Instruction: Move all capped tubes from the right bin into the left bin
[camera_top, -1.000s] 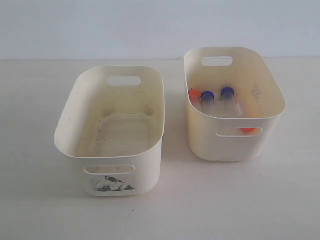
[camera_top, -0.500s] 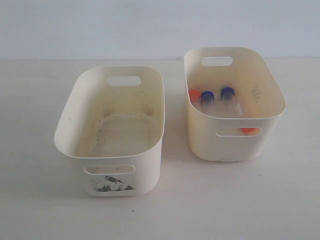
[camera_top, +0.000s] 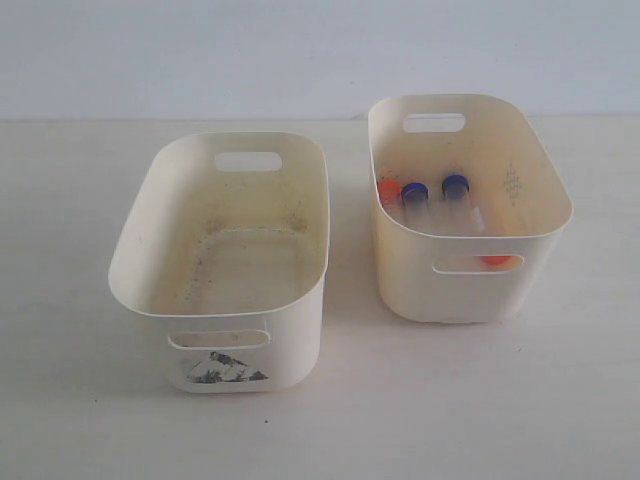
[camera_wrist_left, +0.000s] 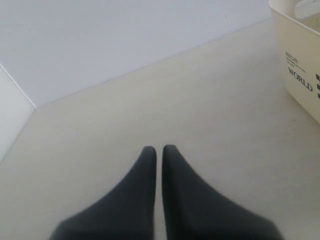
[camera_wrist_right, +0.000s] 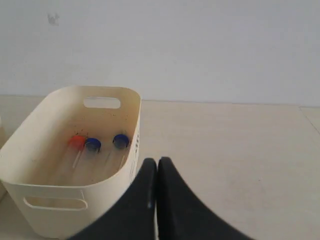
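The right bin (camera_top: 520, 215), cream and plain-fronted, holds the capped tubes: two blue caps (camera_top: 415, 190) (camera_top: 455, 184) and an orange cap (camera_top: 388, 187) show over its rim, and another orange cap (camera_top: 496, 261) shows through the front handle slot. The left bin (camera_top: 150, 230), with a dark sticker (camera_top: 225, 369) on its front, holds no tube. Neither gripper appears in the exterior view. My right gripper (camera_wrist_right: 157, 161) is shut and empty, beside the right bin (camera_wrist_right: 20, 185), whose blue caps (camera_wrist_right: 92, 144) (camera_wrist_right: 120, 140) and orange cap (camera_wrist_right: 76, 141) show. My left gripper (camera_wrist_left: 159, 148) is shut over bare table.
A bin corner (camera_wrist_left: 300, 65) with "WORLD" printed on it sits at the edge of the left wrist view. A pale wall (camera_top: 320, 50) runs along the table's back edge. Specks dot the left bin's floor (camera_top: 240, 262).
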